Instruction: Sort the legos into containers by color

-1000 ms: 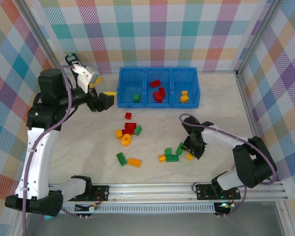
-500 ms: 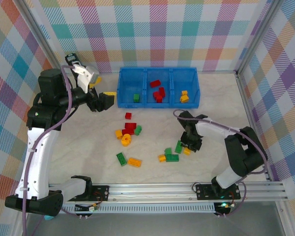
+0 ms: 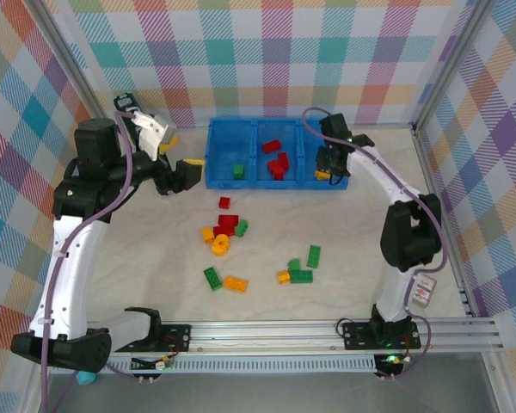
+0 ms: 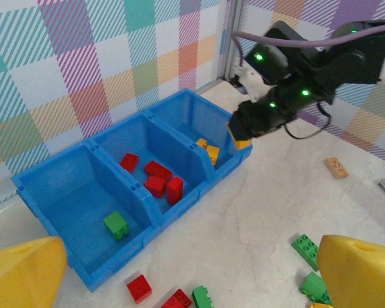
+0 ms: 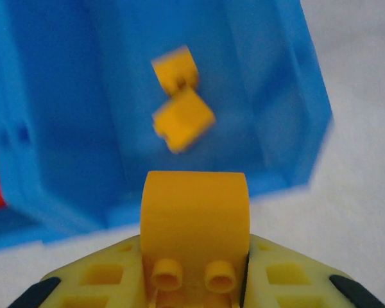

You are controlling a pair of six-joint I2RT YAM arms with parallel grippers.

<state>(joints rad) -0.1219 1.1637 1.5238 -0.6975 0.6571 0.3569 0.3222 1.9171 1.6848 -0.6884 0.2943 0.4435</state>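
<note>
The left gripper (image 3: 179,153) hangs just beside the left end of the blue tray (image 3: 208,157), its yellow fingers (image 4: 20,274) spread wide with nothing between them. The tray's left compartment holds a single green brick (image 3: 238,171), the middle one a few red bricks (image 3: 278,160), and the right one two yellow bricks (image 5: 179,106). On the table (image 3: 387,215), on the tray's near side and well apart from it, loose bricks (image 3: 225,227) in red, green and yellow lie scattered in small groups. At the near wall of the tray's right compartment, the right gripper (image 3: 329,165) is clamped on a yellow-orange brick (image 5: 196,215), held above the tray's edge.
</note>
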